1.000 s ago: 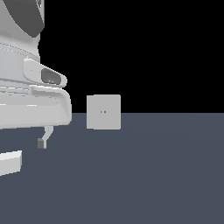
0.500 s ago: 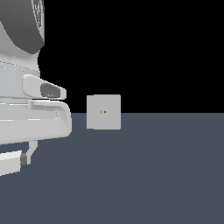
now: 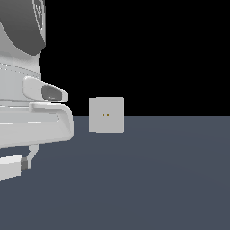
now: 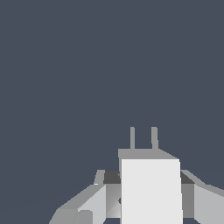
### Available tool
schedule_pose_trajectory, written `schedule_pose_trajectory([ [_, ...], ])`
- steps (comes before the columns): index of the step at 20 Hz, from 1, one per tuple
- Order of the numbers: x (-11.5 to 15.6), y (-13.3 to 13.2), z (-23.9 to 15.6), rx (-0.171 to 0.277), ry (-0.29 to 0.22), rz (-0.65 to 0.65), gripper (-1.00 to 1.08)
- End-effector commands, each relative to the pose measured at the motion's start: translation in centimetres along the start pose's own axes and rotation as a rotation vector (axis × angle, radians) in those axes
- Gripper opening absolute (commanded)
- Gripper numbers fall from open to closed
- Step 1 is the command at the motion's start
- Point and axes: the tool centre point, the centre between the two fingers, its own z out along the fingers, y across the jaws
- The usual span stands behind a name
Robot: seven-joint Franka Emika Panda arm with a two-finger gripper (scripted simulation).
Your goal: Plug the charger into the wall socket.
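The tool [image 4: 151, 199] straddles the charger [image 4: 151, 192], jaws flanking it, prongs pointing over bare table [image 4: 87, 65]; the wall socket [image 3: 106, 115] stands well apart.

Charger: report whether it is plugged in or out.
Out. The charger sits between the gripper fingers with both prongs bare over the floor; the wall socket stands apart, its holes unfilled.

Flat dark slate-grey floor [image 3: 170, 179]; the wall socket [image 3: 106, 115] stands upright on it, far back.
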Motion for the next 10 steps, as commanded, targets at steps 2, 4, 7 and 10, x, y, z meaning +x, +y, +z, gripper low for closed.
schedule_pose_trajectory([
  [2,0.1,0.3,-0.2,-0.001,0.0,0.015,-1.0],
  [4,0.2,0.9,-0.5,-0.004,0.001,0.043,-1.0],
  [7,0.4,2.4,-1.3,-0.009,0.001,0.108,-1.0],
  [10,0.5,4.4,-2.4,-0.017,0.001,0.2,-1.0],
])
